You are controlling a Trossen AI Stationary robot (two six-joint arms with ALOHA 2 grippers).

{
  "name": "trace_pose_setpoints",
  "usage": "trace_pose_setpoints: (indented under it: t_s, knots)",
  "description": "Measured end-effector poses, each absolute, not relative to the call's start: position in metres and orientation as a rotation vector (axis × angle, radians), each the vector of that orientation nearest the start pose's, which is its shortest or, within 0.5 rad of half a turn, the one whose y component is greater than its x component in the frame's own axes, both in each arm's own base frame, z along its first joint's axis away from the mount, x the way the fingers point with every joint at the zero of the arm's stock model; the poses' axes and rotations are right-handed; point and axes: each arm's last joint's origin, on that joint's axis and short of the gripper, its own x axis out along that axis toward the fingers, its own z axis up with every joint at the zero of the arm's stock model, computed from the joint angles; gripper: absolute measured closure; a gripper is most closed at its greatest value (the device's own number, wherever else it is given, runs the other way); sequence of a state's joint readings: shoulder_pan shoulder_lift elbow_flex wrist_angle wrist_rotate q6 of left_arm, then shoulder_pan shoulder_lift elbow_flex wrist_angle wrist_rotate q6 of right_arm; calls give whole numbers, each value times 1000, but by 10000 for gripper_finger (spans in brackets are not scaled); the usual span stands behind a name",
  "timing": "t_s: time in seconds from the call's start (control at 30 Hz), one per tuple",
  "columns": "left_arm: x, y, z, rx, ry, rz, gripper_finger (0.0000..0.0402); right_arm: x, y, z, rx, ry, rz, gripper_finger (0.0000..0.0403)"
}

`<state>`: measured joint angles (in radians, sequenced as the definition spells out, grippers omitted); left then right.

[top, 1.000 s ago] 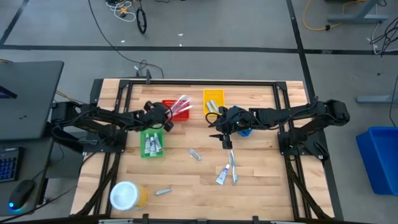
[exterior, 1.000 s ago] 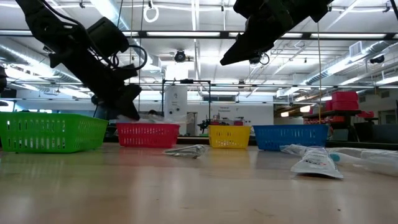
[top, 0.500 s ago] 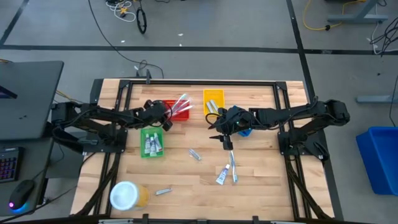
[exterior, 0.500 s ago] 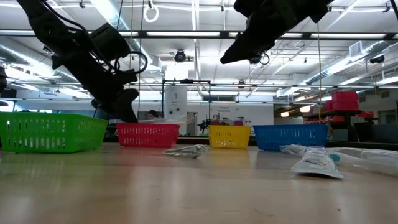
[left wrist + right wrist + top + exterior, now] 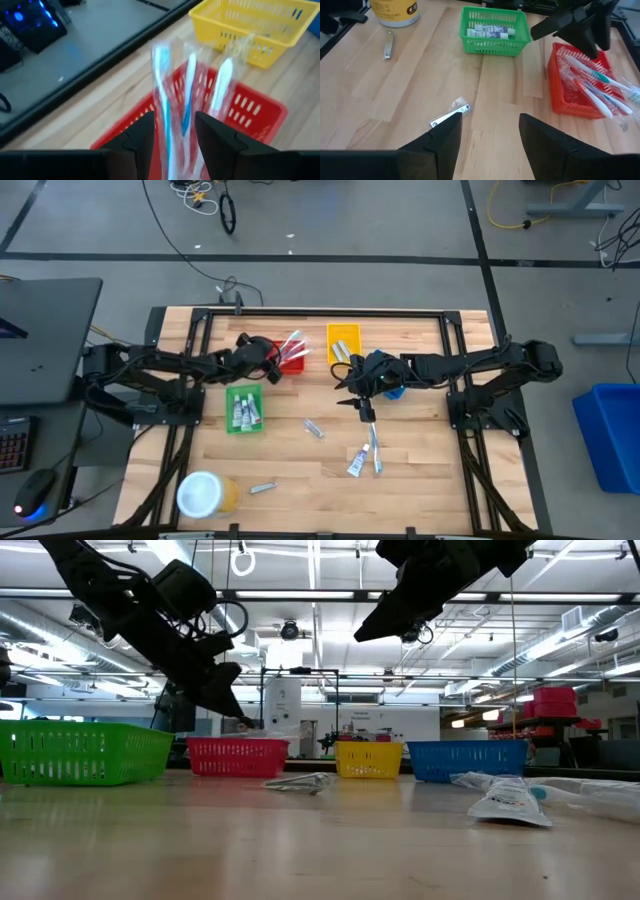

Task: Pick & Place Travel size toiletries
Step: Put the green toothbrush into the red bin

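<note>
Over the red basket (image 5: 287,356) toward the far edge of the surface, the left hand (image 5: 272,365) hovers with its fingers apart, and the wrapped toothbrushes (image 5: 187,107) lie just ahead of it, fanned across the basket with their heads poking out over the rim. That's the worry: those long packets sit half out of the basket, so a finger catching the wrapper on the way up could drag one over the edge onto the wood. Nothing looks held in that hand.

Near the middle of the surface, the right hand (image 5: 363,412) hangs with its fingers spread and empty, high above the loose tube and wrapped toothbrush lying toward the near edge, with a small silver piece (image 5: 314,428) beside them. If it drops between two items lying so close together, it may pinch both or nudge one away. More tubes rest in the green basket (image 5: 243,412).
</note>
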<state>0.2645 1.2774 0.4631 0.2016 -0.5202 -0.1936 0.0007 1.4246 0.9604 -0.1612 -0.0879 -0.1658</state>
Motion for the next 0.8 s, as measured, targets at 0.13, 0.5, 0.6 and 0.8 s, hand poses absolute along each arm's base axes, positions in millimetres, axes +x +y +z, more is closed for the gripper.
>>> trace_pose_setpoints:
  t_s: [0.13,0.5,0.6,0.8]
  knots:
    - [218,77,165,-103,574,814,259,306,3,252,-133,616,138,196]
    - [209,83,156,-159,684,800,280,306,3,252,-133,616,138,197]
    - [208,85,155,-172,686,795,280,306,3,252,-133,616,138,198]
    - [207,89,155,-171,693,797,280,306,3,252,-133,616,138,199]
